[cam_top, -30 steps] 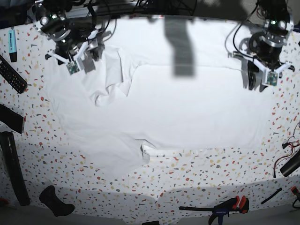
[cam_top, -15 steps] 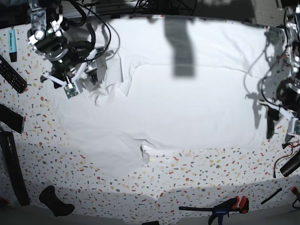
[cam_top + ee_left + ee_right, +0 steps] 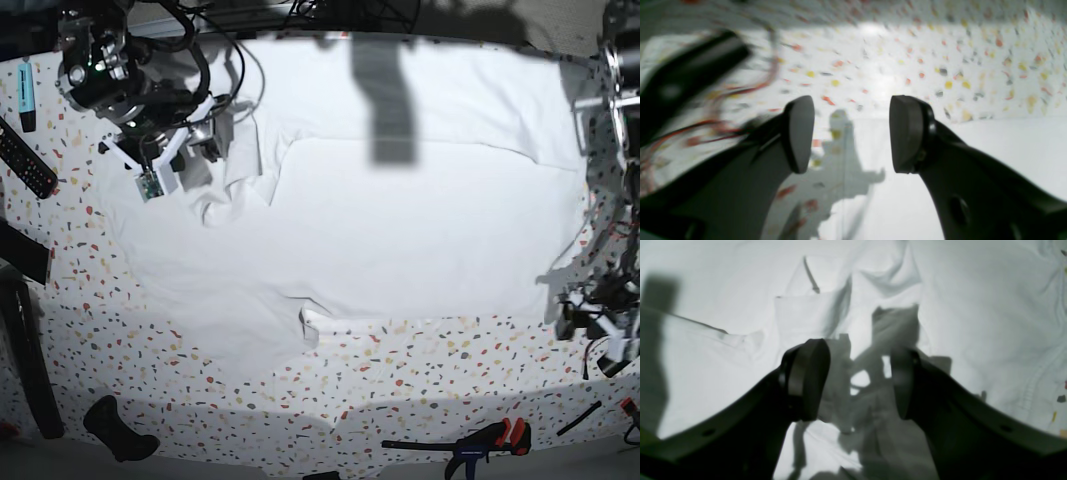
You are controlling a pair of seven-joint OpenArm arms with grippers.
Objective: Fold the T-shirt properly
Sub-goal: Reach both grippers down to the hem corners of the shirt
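Speckled table [image 3: 420, 380] spanning the whole base view, white with red, grey and yellow flecks. T-shirt [image 3: 400, 230] spread flat over most of it, reaching from the far edge toward the near centre; crumpled fold at far left, small turned-up flap on the near hem left of centre. Dark rectangular shadow across the cloth at far centre.

Right arm's gripper [image 3: 195, 145] at far left of base view, hanging over the crumpled fold. Right wrist view: gripper [image 3: 860, 380] with both fingers [image 3: 806, 380] spread wide, nothing between them, wrinkled T-shirt [image 3: 973, 306] below with their shadow on it. Contact with the cloth not discernible.

Left arm's gripper [image 3: 598, 322] at near right of base view, just off the shirt's right edge, over bare speckled surface. Left wrist view, blurred: gripper [image 3: 851, 133] with fingers [image 3: 800, 133] spread apart, holding nothing; table [image 3: 940, 60] beyond, T-shirt [image 3: 990, 143] edge at lower right, red and black wires [image 3: 740, 90] at left.

Smaller items on table margins: long black object [image 3: 25, 360] near left edge; remote control [image 3: 25, 160] far left; clamp with red trigger [image 3: 480, 440] on near edge; black controller-like object [image 3: 118, 428] near left; teal marker [image 3: 26, 95] far left corner.
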